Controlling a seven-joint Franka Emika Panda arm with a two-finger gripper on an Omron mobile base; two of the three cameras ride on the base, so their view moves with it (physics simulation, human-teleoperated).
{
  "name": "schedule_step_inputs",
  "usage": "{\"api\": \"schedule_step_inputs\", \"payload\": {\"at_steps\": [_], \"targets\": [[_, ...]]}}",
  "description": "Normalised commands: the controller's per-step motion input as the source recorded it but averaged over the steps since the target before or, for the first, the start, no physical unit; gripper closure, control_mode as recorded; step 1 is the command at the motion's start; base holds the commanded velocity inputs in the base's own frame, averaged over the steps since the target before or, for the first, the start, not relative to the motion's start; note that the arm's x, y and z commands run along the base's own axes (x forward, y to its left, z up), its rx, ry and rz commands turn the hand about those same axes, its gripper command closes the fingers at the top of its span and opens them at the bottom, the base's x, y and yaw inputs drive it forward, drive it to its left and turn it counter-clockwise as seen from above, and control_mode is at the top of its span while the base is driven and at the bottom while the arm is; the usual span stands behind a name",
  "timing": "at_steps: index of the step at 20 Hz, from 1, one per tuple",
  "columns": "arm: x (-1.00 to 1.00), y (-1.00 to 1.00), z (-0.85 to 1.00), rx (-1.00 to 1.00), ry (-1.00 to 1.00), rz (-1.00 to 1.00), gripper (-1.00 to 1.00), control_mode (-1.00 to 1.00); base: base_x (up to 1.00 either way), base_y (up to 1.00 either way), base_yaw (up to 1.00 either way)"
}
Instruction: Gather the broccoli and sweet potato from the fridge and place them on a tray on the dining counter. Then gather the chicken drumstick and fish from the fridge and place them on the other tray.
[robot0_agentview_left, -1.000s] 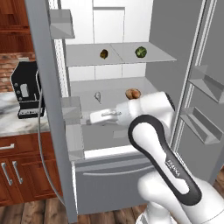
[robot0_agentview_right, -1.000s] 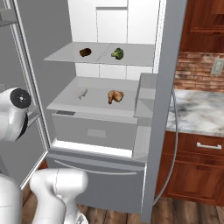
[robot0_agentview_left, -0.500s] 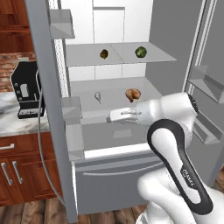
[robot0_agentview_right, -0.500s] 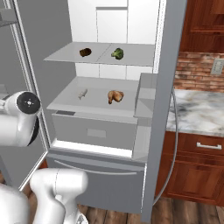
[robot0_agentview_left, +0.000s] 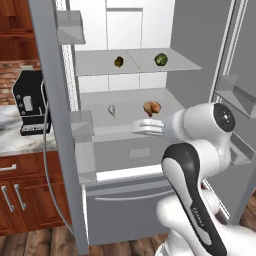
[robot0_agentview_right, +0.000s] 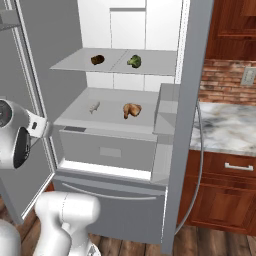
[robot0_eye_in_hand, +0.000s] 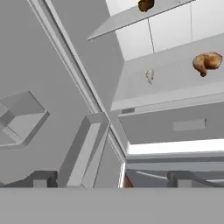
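Between my fingertips, my gripper (robot0_eye_in_hand: 113, 180) carries nothing: the jaws stand spread as wide as they go. In the last second my hand (robot0_agentview_left: 148, 126) has slid rightward along the front of the fridge while my elbow swung out to the side; nothing inside has stirred (and the base has not rolled). I read that as still lining up for the first pick, with nothing gathered so far.

Just off to one side of my jaws sits a grey door bin (robot0_eye_in_hand: 24, 118) on the open fridge door. Straight ahead and a little above is the drawer front (robot0_eye_in_hand: 188, 127).

Beyond that, up and to the side, is the lower shelf (robot0_eye_in_hand: 175, 89). It holds the small pale fish (robot0_eye_in_hand: 149, 75) and, further along, the chicken drumstick (robot0_eye_in_hand: 206, 62). Those two belong to the second tray, so they can wait.

Farthest and highest from my jaws is the upper shelf (robot0_agentview_right: 75, 64), well apart from where I hover. The sweet potato (robot0_agentview_right: 97, 59) lies flat there. From the right base view, its long axis seems to run roughly side to side along the shelf; which end tapers is too small to tell. The broccoli (robot0_agentview_right: 133, 61) sits beside it, apart from it, nearer the other edge. It is a compact clump, and I cannot make out which way its stalk points.

I will have to rise a good deal and turn my jaws inward before either comes within reach.
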Motion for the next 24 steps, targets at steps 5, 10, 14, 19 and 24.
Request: {"api": "schedule_step_inputs", "payload": {"at_steps": [5,10,14,19,24], "targets": [[0.20,-0.39,0.00,-0.14,0.00,-0.06,-1.00,-1.00,0.00,0.00,0.00],[0.00,-0.24,0.00,-0.14,0.00,-0.20,-1.00,-1.00,0.00,0.00,0.00],[0.00,-0.08,0.00,-0.14,0.00,-0.24,-1.00,-1.00,0.00,0.00,0.00],[0.00,-0.33,0.00,-0.07,0.00,-0.13,-1.00,-1.00,0.00,0.00,0.00],[0.03,-0.47,0.00,0.00,0.00,-0.01,-1.00,-1.00,0.00,0.00,0.00]]}}
